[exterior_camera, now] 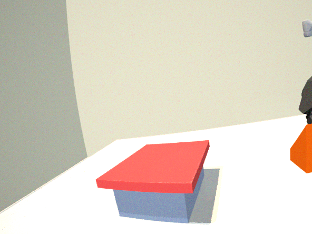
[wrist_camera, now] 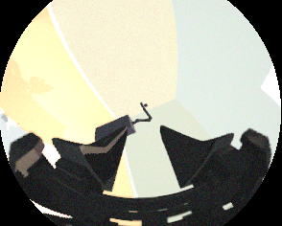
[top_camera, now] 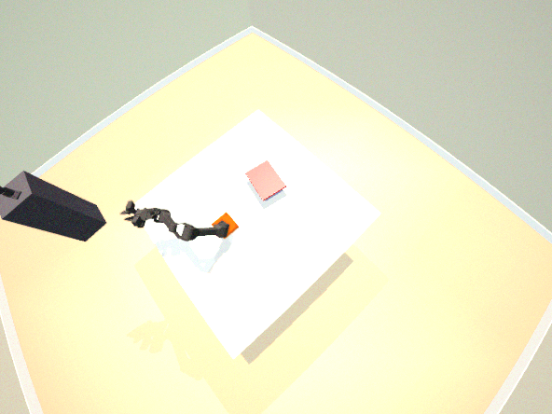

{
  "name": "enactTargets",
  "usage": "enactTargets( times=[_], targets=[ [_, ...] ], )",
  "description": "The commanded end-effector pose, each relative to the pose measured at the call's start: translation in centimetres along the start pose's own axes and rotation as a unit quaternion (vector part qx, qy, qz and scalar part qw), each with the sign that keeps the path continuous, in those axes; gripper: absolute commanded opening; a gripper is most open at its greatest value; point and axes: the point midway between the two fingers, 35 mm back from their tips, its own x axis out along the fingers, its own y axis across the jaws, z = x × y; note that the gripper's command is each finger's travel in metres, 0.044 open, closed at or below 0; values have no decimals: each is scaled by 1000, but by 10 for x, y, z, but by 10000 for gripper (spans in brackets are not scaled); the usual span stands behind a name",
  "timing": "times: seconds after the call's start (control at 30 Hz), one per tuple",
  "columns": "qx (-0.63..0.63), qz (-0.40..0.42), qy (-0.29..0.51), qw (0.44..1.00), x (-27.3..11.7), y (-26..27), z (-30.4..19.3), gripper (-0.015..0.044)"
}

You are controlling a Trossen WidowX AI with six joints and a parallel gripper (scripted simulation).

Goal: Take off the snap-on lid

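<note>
A red lid [top_camera: 266, 180] [exterior_camera: 158, 163] lies flat, top up, on the blue storage box [exterior_camera: 153, 204]; its rim overhangs the box walls. In the top view the lid covers nearly all of the box. The box stands upright on the white table [top_camera: 289, 261] [exterior_camera: 250, 195]. My gripper [top_camera: 123, 215] [wrist_camera: 144, 128] is open, with a gap between its fingertips and nothing held in it. It is raised at the table's left edge in the top view, far from the lid and pointing away from it. The exterior view does not show the fingers.
The arm stands on an orange base [top_camera: 230, 221] [exterior_camera: 301, 151], to the lower left of the box in the top view. A long dark block [top_camera: 56, 212] [wrist_camera: 113, 127] with a thin jointed piece at its end is beyond the table's left edge.
</note>
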Motion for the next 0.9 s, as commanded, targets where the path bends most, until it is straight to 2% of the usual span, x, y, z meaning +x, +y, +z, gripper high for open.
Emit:
enactTargets(
  times=[0.0,0.2,0.37,0.6,0.67,0.87],
  targets=[
    [120,-54,79,988,-24,-35,-42,235],
    [324,-181,189,909,-84,-86,-111,235],
    [419,-260,230,839,-125,-107,-144,235],
    [569,-438,271,641,-227,-131,-203,235],
    [580,-456,272,618,-238,-132,-207,235],
    [633,-607,254,407,-338,-131,-237,235]
  ],
)
